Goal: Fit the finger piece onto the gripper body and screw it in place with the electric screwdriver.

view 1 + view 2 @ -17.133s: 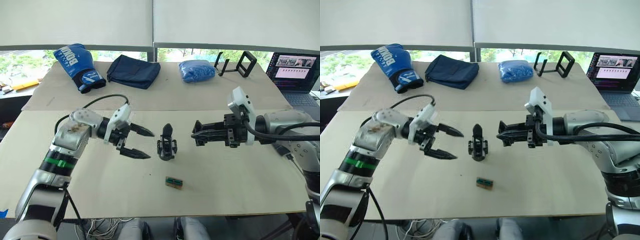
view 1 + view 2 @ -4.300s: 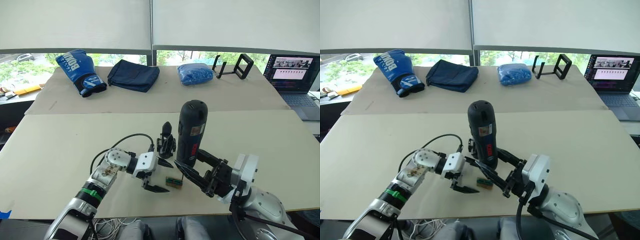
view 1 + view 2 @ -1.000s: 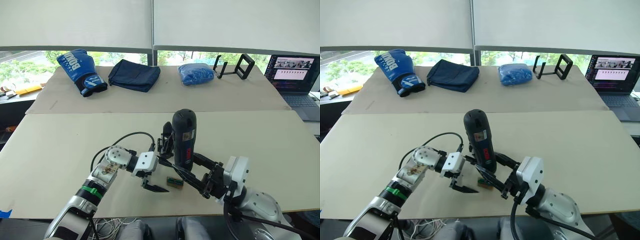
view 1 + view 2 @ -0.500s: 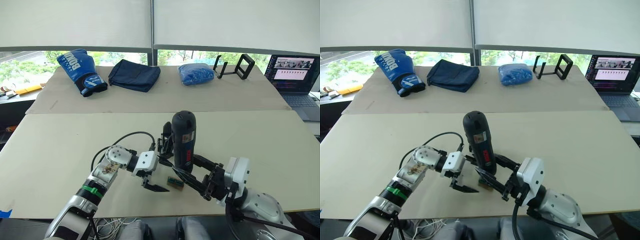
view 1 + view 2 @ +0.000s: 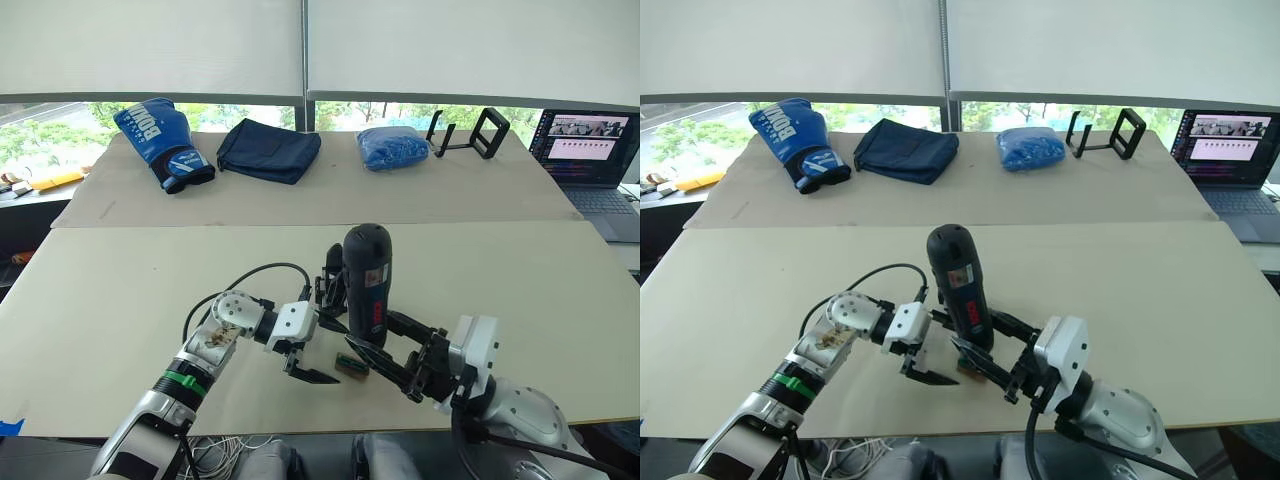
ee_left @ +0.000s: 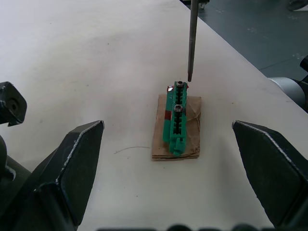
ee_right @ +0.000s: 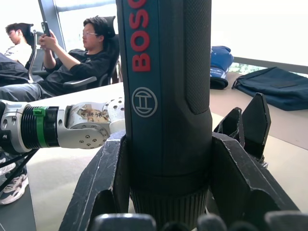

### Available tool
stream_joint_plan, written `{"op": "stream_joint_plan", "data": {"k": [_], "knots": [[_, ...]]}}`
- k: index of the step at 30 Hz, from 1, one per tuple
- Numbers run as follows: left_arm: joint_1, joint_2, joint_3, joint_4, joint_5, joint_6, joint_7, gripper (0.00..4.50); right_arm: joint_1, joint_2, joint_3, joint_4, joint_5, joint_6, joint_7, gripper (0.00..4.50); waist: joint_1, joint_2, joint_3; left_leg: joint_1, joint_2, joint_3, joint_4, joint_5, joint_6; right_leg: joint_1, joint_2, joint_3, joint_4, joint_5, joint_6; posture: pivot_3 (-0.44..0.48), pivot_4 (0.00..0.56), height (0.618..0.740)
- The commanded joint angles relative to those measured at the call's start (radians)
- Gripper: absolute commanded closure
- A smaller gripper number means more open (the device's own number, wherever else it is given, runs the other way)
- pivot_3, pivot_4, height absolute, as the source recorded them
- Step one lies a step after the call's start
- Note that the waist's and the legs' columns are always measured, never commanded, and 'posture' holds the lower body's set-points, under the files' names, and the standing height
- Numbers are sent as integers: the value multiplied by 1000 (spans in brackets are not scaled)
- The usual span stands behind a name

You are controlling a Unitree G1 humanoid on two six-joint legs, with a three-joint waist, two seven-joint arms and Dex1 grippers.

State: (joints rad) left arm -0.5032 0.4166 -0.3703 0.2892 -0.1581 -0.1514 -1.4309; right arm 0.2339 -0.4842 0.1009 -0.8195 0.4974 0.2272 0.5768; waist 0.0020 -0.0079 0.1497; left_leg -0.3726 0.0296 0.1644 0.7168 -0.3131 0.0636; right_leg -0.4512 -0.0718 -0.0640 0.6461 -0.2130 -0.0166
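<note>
My right gripper (image 5: 374, 338) is shut on the electric screwdriver (image 5: 367, 280), a thick black stick with a red-and-white label held upright. Its thin metal bit (image 6: 192, 38) ends just above a screw at the far end of a small green-and-tan block (image 6: 176, 126) on the table. Directly behind the screwdriver stands the gripper body (image 5: 331, 283), partly hidden, with a pointed black finger on top. A loose finger piece is out of view. My left gripper (image 5: 318, 350) is open just left of the block, its fingers (image 6: 72, 168) spread to either side with nothing between them.
At the far side of the table lie a blue boxing glove (image 5: 160, 140), a dark blue bag (image 5: 268, 150), a blue bundle (image 5: 393, 145) and a black stand (image 5: 470, 130). A laptop (image 5: 588, 150) is at the far right. People (image 7: 91, 53) sit beyond the table.
The screwdriver has sunk slightly over the last second, well below its height four seconds ago. My left gripper has stayed put and open. Seventeen seconds ago both grippers flanked the gripper body, empty.
</note>
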Motion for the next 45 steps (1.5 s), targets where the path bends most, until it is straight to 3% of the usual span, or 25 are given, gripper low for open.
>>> {"op": "stream_joint_plan", "data": {"k": [1, 45], "knots": [[-16, -5, 3, -19, -9, -9, -3, 0, -29, 8, -29, -93, 65, 2, -20, 2603, 0, 0, 0, 0, 0, 0, 0, 0, 0, 0, 0, 0, 0, 0, 0, 0, 150, 740], [-20, -4, 7, -18, -12, -8, -7, 0, -27, 49, 11, -26, -36, -27, -2, 2603, 1, 0, 0, 0, 0, 0, 0, 0, 0, 0, 0, 0, 0, 0, 0, 0, 150, 740]]}}
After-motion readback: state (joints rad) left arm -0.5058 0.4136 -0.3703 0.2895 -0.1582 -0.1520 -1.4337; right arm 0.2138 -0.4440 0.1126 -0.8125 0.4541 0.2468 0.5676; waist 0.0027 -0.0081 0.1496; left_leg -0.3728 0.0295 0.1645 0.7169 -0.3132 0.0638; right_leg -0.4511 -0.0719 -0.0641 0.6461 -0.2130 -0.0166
